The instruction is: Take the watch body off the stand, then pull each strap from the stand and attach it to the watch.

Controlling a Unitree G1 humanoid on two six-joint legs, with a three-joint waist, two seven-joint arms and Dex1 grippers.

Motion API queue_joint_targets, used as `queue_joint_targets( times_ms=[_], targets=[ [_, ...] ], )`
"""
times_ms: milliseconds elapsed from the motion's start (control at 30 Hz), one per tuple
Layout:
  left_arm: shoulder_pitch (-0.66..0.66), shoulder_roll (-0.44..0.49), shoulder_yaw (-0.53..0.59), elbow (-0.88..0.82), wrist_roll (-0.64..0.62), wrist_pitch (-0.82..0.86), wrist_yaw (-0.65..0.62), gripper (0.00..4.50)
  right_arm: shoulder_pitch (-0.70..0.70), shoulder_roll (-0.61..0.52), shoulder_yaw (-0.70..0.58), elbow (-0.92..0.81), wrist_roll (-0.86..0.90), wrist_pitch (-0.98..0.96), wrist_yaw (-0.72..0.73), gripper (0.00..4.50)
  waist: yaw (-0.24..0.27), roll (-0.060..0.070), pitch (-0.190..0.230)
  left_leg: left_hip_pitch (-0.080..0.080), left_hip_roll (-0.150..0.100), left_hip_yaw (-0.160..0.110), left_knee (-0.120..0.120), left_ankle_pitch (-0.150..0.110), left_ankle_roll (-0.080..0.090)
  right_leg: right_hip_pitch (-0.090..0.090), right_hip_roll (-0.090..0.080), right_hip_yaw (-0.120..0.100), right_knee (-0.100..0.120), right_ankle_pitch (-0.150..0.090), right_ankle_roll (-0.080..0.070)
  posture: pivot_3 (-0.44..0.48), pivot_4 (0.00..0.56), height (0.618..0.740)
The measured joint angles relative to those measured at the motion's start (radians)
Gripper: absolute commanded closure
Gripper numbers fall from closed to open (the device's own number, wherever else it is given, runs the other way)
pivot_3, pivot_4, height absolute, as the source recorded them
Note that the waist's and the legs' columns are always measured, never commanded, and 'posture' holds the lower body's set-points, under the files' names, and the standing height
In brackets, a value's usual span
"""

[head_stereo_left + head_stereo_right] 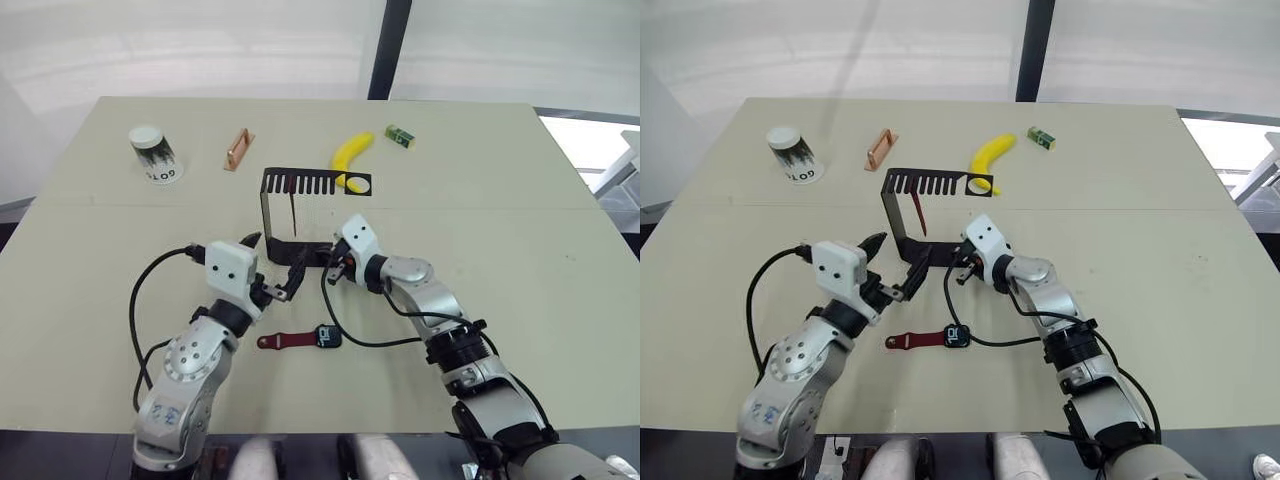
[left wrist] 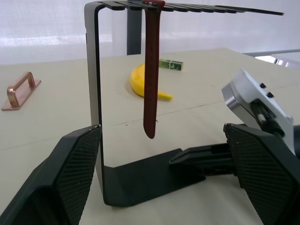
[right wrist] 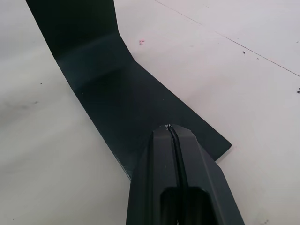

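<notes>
Left fingers spread wide; right gripper pinched together, pressing the stand base. I saw one strap hanging from the comb, the other strap joined to the watch on the table. I judged the hanging strap light and floppy; grip near its top.
</notes>
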Motion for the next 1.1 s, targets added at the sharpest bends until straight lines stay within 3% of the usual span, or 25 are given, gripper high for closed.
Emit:
queue_joint_targets(
  times_ms=[267, 533, 667, 733, 1100],
  targets=[
    [-0.096, -0.026, 0.008, 0.021, -0.019, 0.018, -0.002, 0.0, -0.009, -0.003, -0.008, 0.014, 0.0, -0.001, 0.0, 4.48, 0.005, 0.0, 0.0, 0.001, 0.0, 0.0, 0.0, 0.0, 0.0, 0.002, 0.0, 0.0, -0.002, 0.0, 0.0, 0.0, 0.15, 0.74],
    [-0.103, -0.06, -0.033, 0.062, -0.002, 0.033, 0.013, 0.0, -0.016, -0.003, -0.004, 0.022, -0.001, -0.002, 0.001, 4.48, 0.005, -0.001, 0.0, 0.001, 0.0, 0.0, 0.0, 0.0, 0.0, 0.002, 0.0, 0.0, -0.001, 0.0, 0.0, 0.0, 0.15, 0.74],
    [-0.107, -0.061, -0.028, 0.078, 0.012, 0.03, 0.016, 1.17, -0.019, -0.003, -0.003, 0.027, -0.001, -0.002, 0.001, 4.5, 0.004, -0.001, 0.0, 0.001, 0.0, 0.0, 0.0, 0.0, 0.0, 0.002, 0.0, 0.0, -0.001, 0.0, 0.0, 0.0, 0.15, 0.74],
    [-0.119, -0.061, -0.029, 0.094, 0.018, 0.02, 0.015, 2.13, -0.019, -0.005, -0.003, 0.028, -0.001, -0.002, 0.001, 4.5, 0.004, -0.001, 0.0, 0.001, 0.0, 0.0, 0.0, 0.0, 0.0, 0.002, 0.0, 0.0, -0.002, 0.0, 0.0, 0.0, 0.15, 0.74],
    [-0.178, -0.077, -0.054, 0.219, 0.086, -0.068, 0.022, 2.13, -0.013, -0.009, -0.003, 0.019, -0.001, -0.002, 0.0, 4.5, 0.005, -0.001, 0.0, 0.001, 0.0, 0.0, 0.0, 0.0, 0.0, 0.002, 0.0, 0.0, -0.002, 0.0, 0.0, 0.0, 0.15, 0.74]
  ],
)
